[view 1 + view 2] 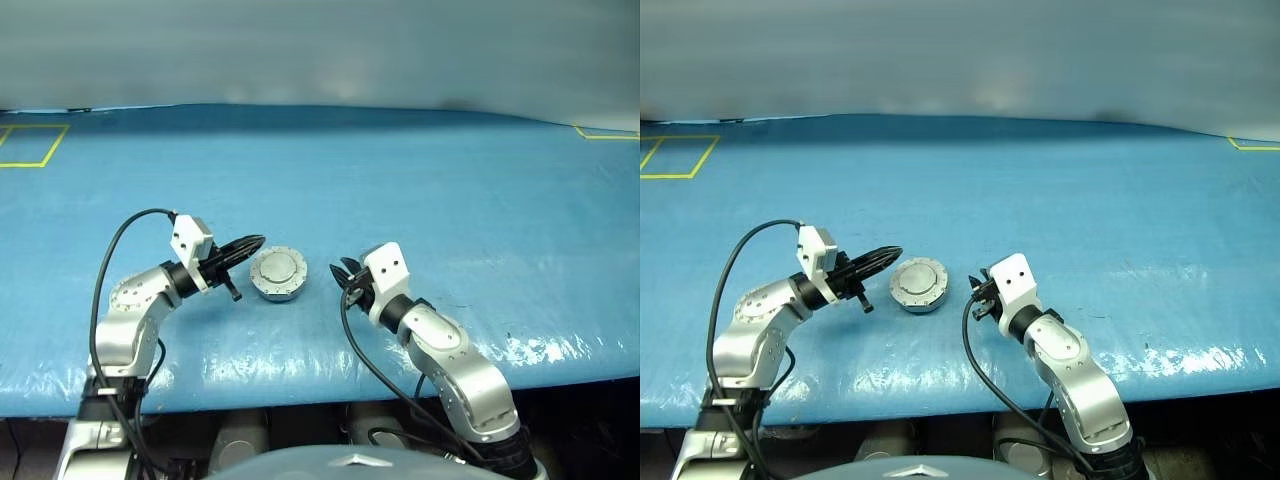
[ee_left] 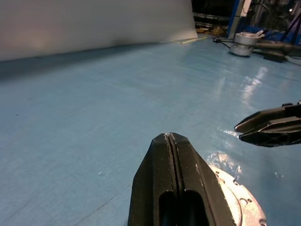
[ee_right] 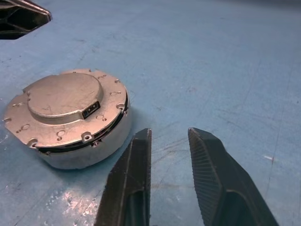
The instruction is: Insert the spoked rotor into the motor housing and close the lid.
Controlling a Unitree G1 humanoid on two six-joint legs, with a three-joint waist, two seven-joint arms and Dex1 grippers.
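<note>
Your motor housing (image 1: 277, 274), lid (image 3: 63, 106) down on it, sits on the blue table (image 1: 400, 180) toward its near edge, between your clenched left gripper (image 1: 255, 243) and parted, empty right gripper (image 1: 345, 270).

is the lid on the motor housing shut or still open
Shut. The lid lies flat on top of the motor housing, rim to rim, with only a thin dark seam between them; no windings show.
</note>
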